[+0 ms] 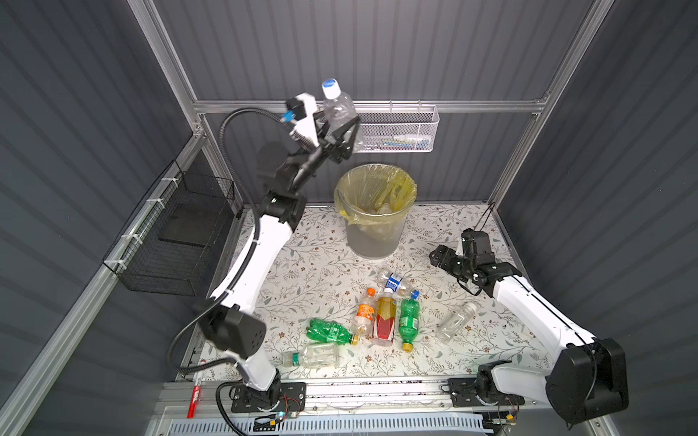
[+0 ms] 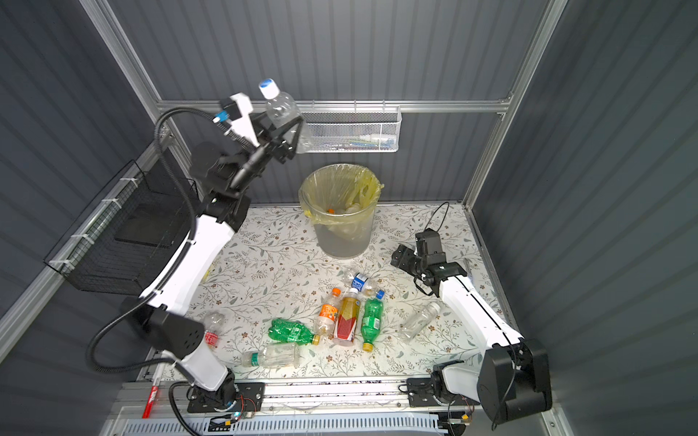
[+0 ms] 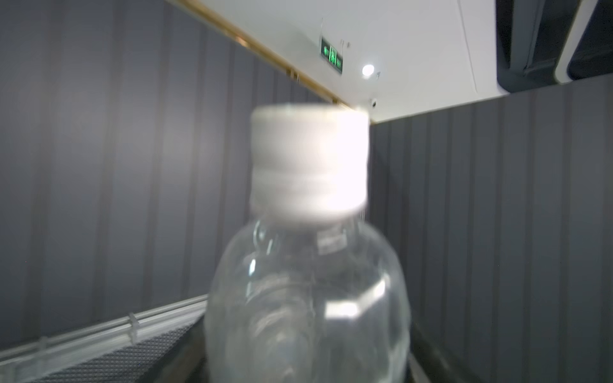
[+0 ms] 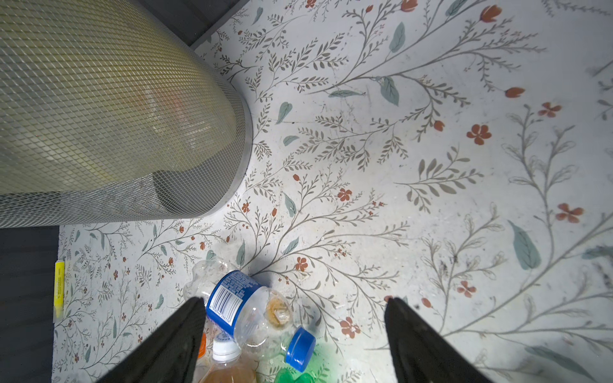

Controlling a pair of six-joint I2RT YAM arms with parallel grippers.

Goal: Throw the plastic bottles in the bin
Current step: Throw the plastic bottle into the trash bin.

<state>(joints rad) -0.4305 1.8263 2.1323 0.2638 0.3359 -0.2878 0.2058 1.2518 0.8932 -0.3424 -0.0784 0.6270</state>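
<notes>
My left gripper (image 1: 340, 122) (image 2: 283, 121) is raised high above and left of the bin (image 1: 372, 234) (image 2: 342, 238). Its jaws stand spread, with a clear white-capped bottle (image 1: 337, 105) (image 2: 281, 107) (image 3: 308, 282) upright between them; that bottle is blurred in the left wrist view. My right gripper (image 1: 438, 257) (image 4: 295, 303) is open low over the table, right of the bin, above a clear blue-labelled bottle (image 4: 238, 305) (image 1: 394, 282). Several plastic bottles lie mid-table: orange-capped (image 1: 364, 313), amber with red label (image 1: 385, 321), green (image 1: 409, 321), crushed green (image 1: 328, 332), and clear ones (image 1: 313, 356) (image 1: 457, 321).
A white mesh basket (image 1: 396, 130) hangs on the back wall and a black wire basket (image 1: 177, 234) on the left wall. A red marker (image 1: 196, 392) lies at the front left edge. Another bottle (image 2: 213, 328) lies beside the left arm. A yellow highlighter (image 4: 59, 285) lies by the mat's edge.
</notes>
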